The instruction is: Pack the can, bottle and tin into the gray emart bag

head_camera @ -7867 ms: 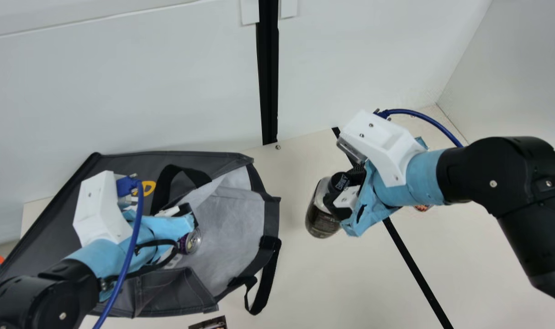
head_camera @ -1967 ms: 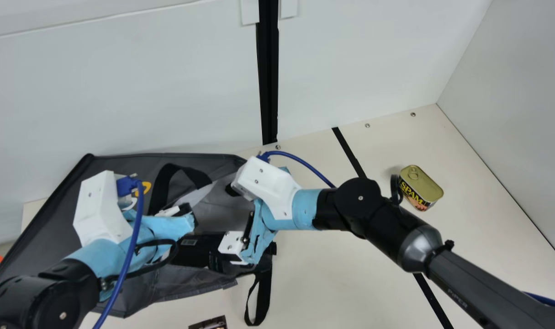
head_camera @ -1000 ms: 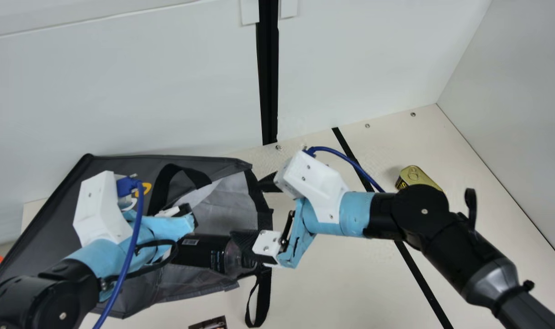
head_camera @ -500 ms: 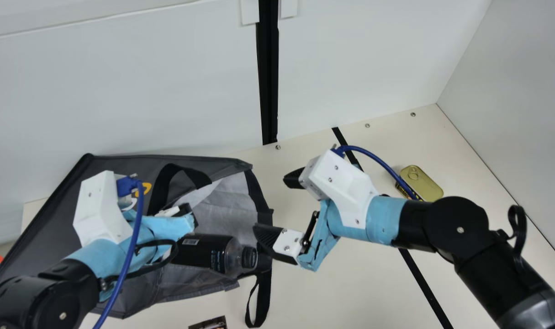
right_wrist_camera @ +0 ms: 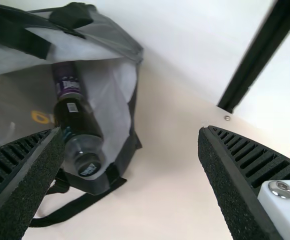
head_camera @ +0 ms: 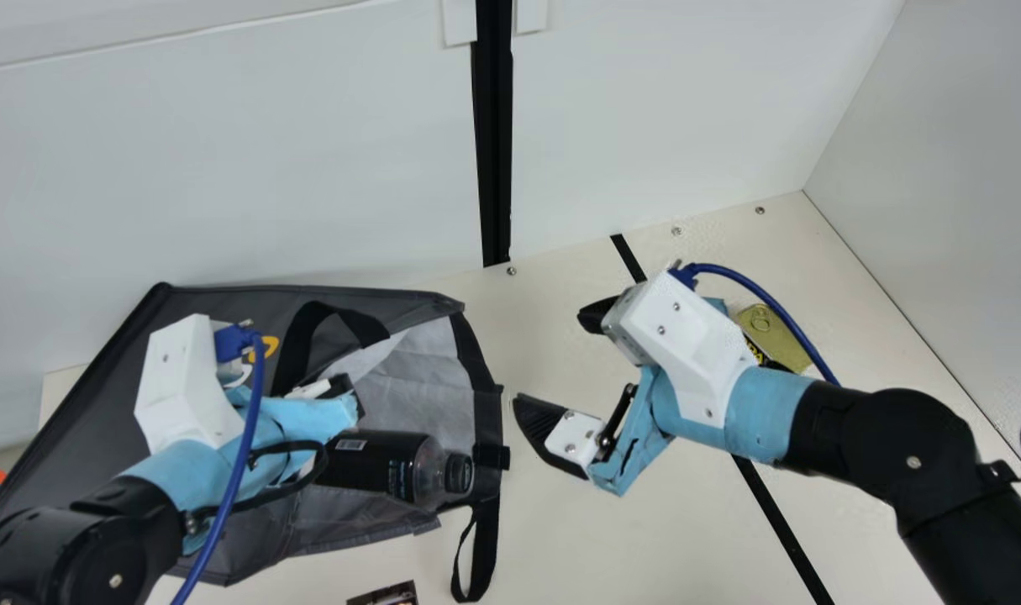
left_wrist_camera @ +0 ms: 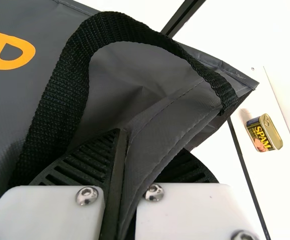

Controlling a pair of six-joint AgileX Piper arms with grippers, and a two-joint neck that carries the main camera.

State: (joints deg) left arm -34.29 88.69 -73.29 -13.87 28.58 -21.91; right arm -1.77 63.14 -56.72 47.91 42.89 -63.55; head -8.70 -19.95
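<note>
Inside the gray emart bag, the bottle lies on its side, touched by neither gripper, its long axis running from the depths toward the bag's mouth, cap at the opening. Farther into the bag, roughly in line with it, is the can. Just beside the mouth, the right gripper has its fingers spread wide, holding nothing; at the bag's edge, the left gripper pinches the fabric. Well apart from the bag, to its right, the tin rests lid up, pull-ring end nearer the bag. Labels: black with pale barcode patch on bottle, purple on can, yellow-on-black lettering on tin.
</note>
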